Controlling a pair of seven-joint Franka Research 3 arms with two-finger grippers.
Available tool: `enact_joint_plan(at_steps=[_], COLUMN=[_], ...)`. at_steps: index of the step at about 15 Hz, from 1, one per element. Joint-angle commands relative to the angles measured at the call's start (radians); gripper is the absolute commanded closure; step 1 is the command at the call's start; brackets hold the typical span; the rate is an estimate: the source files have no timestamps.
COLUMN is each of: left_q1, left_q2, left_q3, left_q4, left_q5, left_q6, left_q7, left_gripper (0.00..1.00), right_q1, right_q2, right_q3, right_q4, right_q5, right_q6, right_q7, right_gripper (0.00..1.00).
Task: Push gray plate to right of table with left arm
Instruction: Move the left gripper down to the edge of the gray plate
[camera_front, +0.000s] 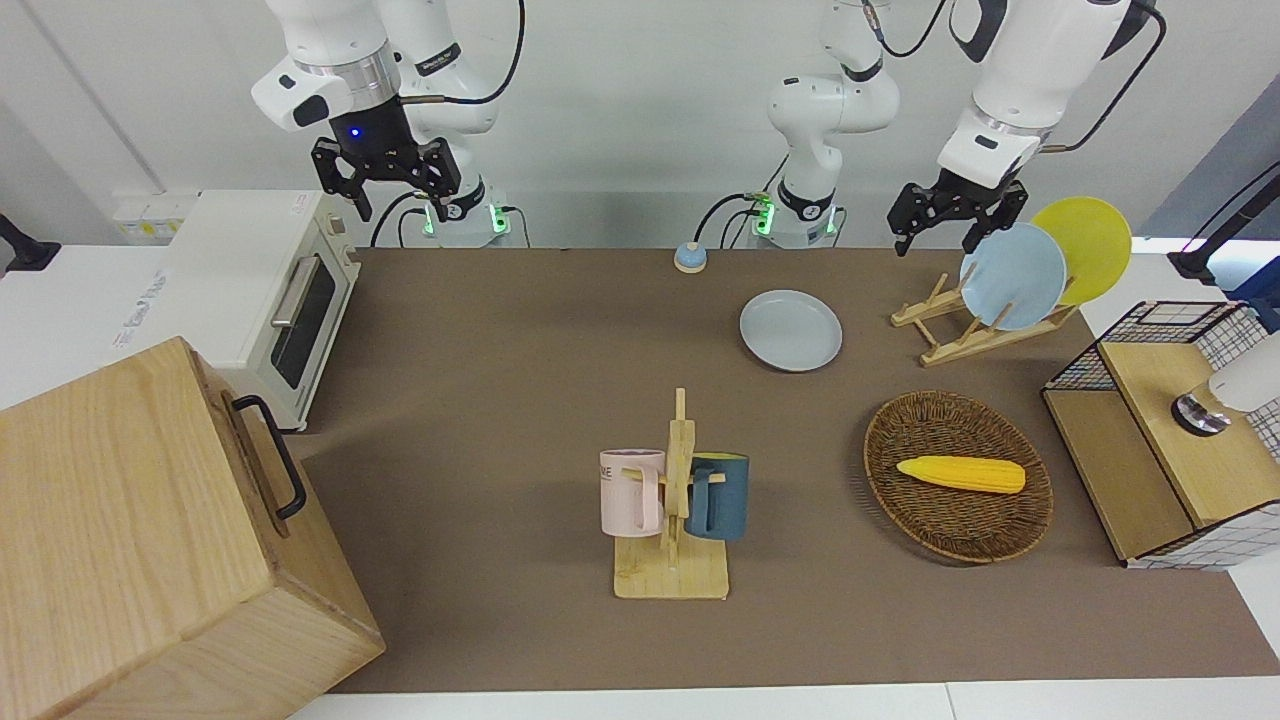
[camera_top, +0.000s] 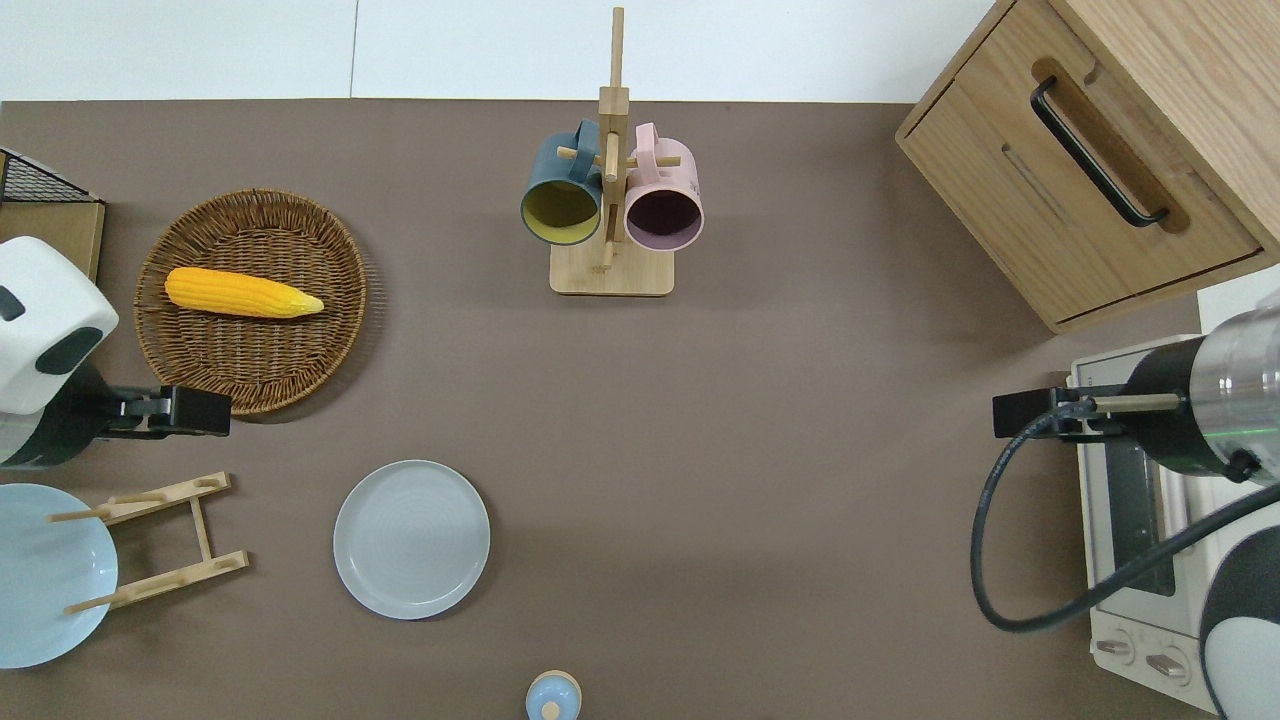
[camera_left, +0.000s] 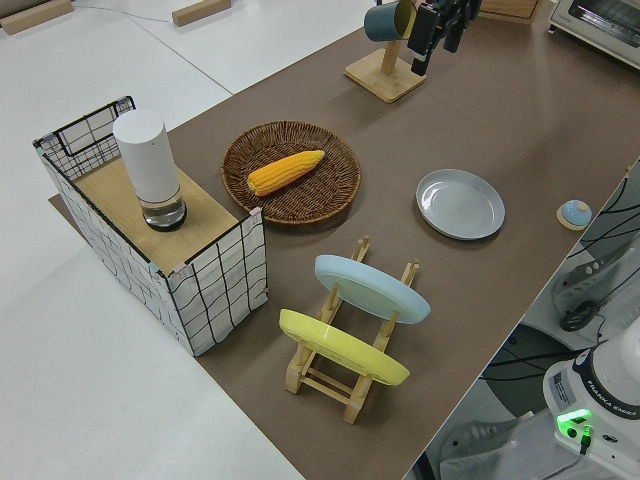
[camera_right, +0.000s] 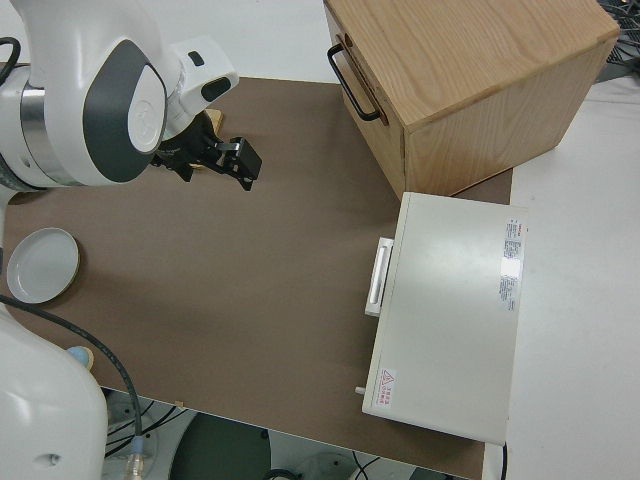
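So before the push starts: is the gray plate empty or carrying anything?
Empty. The gray plate lies flat on the table, its bare inside showing in the overhead and left side views.

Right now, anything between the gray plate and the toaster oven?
No. In the overhead view the stretch of table from the gray plate to the toaster oven is bare brown surface.

Your gray plate (camera_top: 412, 539) is round, shallow and pale (low raised rim), lying flat and empty on the brown tabletop (camera_top: 780, 450). It sits toward the left arm's end, nearer to the robots than the basket (camera_top: 250, 300), beside the plate rack (camera_top: 165, 545).
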Motion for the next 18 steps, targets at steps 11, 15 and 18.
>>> enact_joint_plan(at_steps=[11, 15, 18], left_q1=[-0.02, -0.048, -0.048], left_q2=[-0.033, -0.023, -0.023], left_q3=[0.052, 0.092, 0.092], left_q4=[-0.315, -0.363, -0.412], left_q5=[-0.058, -0.057, -0.057], left_q6=[0.194, 0.243, 0.275], left_q7=[0.094, 0.094, 0.094], left_gripper=[0.03, 0.04, 0.07], right_q1=[-0.024, -0.024, -0.024], right_q2=[-0.027, -0.027, -0.027], right_q3=[0.014, 0.014, 0.014], right_q4=[-0.027, -0.027, -0.027], right_q5=[0.021, 0.021, 0.021], right_q6=[0.0, 0.0, 0.0], right_q7=[0.012, 0.01, 0.01], right_gripper=[0.005, 0.005, 0.005])
